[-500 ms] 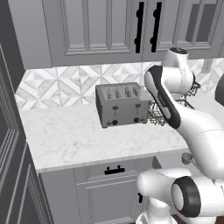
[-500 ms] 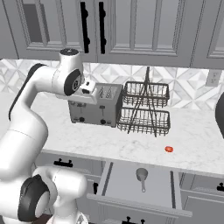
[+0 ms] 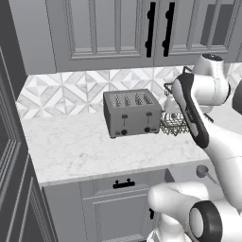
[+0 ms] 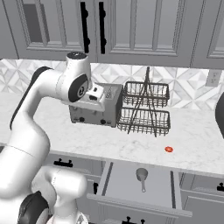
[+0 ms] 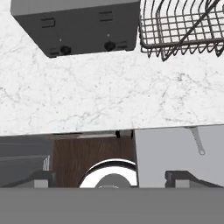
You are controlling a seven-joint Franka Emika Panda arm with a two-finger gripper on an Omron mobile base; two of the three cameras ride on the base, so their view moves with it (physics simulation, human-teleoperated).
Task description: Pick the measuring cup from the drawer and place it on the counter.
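The measuring cup lies in the open drawer below the tabletop, probably light, stiff and slippery metal, so I would pinch its thin handle; my claw, empty, looks spread wide.

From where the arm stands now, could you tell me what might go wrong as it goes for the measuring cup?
The measuring cup lies small in the open drawer, its thin handle flat on the floor; a pinch may slip. The gripper is high above the counter, so descending risks clipping the counter's edge or the drawer's walls. The toaster and wire rack crowd the back; placing near them could knock them.
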